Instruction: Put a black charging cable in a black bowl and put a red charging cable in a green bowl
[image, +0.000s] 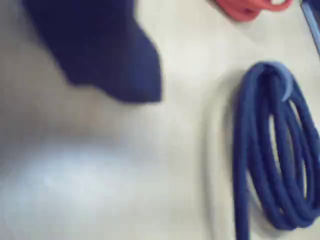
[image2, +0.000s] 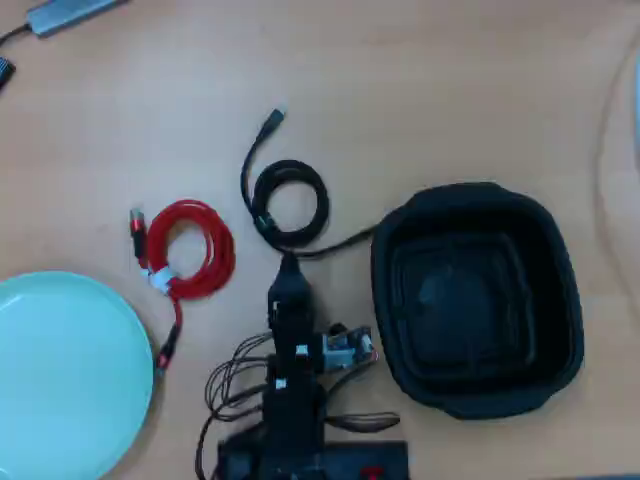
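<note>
overhead view: gripper hovers just below the coiled black charging cable, left of the black bowl; jaw state cannot be told. red charging cable lies on the table beside the green bowl.

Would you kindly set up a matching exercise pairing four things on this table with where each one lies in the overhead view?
Things:
1. black charging cable
2. red charging cable
3. black bowl
4. green bowl

Places:
A. bottom-left corner
B. right of the arm
C. just beyond the claw
D. between the pale dish and the black coil

Pairs: 1-C, 2-D, 3-B, 4-A
</note>
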